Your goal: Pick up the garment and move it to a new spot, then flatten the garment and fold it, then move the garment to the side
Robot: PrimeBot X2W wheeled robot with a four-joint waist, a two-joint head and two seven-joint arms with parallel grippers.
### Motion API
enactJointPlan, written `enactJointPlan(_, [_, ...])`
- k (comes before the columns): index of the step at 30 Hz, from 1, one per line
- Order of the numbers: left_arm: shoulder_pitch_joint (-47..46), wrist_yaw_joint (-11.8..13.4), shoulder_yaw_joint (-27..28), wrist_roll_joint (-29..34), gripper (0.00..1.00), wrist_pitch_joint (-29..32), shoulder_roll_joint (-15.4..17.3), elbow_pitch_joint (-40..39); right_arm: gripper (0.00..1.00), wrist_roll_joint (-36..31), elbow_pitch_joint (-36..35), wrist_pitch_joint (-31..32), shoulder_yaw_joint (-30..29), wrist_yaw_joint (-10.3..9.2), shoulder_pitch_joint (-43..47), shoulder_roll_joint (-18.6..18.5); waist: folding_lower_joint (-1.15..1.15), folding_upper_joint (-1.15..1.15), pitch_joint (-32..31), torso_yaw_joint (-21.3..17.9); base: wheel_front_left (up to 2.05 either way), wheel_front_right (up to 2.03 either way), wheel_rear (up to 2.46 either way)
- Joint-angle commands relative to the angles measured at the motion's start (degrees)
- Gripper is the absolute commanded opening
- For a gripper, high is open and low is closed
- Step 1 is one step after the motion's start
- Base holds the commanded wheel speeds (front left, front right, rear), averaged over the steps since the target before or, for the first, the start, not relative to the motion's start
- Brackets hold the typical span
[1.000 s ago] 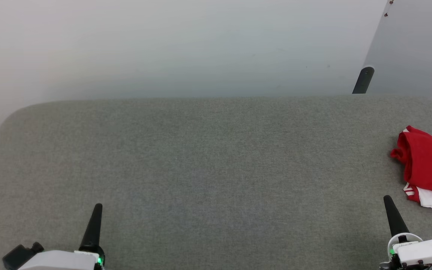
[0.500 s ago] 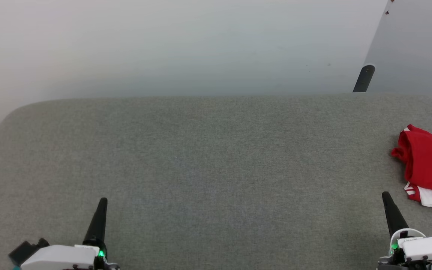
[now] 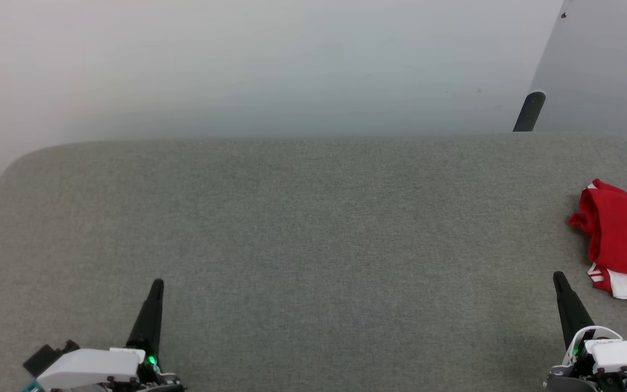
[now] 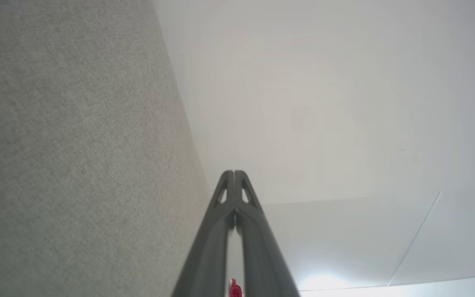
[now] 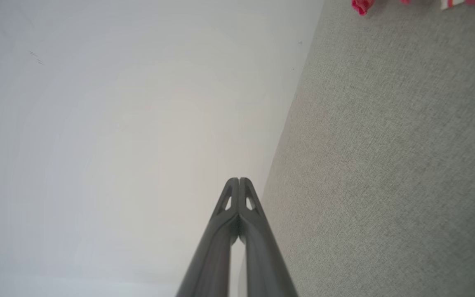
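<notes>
Garment of red jersey with white sleeve and striped trim is seen folded at the right edge of the grey fabric-covered surface. Left gripper and right gripper are held clenched, empty, apart from it.

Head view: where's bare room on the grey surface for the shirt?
Bare: the grey surface from its rounded left edge across to the garment, including between the left claw and right claw. Crowded only at the right edge, where the garment lies.

Grey fabric tabletop, garment (folded) far right.
</notes>
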Motion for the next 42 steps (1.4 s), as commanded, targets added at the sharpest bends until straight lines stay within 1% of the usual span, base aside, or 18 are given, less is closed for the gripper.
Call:
enactJointPlan(1, [-0.88,-0.19,0.26,-1.12,0.00,0.38,-0.12,0.00,0.00,1.35,-0.04,0.39,-0.22,0.02,-0.85,0.12,0.00,0.00,0.05,0.01,0.00,0.00,0.00])
enactJointPlan(20, [-2.46,-0.22,0.71,-5.90,0.00,2.32,-1.69,0.95,0.00,8.86,0.24,2.15,-0.58,0.02,-1.87,0.66,0.00,0.00,0.50,0.06,0.00,0.00,0.00])
enactJointPlan(42, [-2.43,-0.21,0.74,-5.73,0.00,2.29,-1.69,0.91,0.00,8.65,0.23,2.13,-0.53,0.02,-1.54,0.63,0.00,0.00,0.51,0.06,0.00,0.00,0.00])
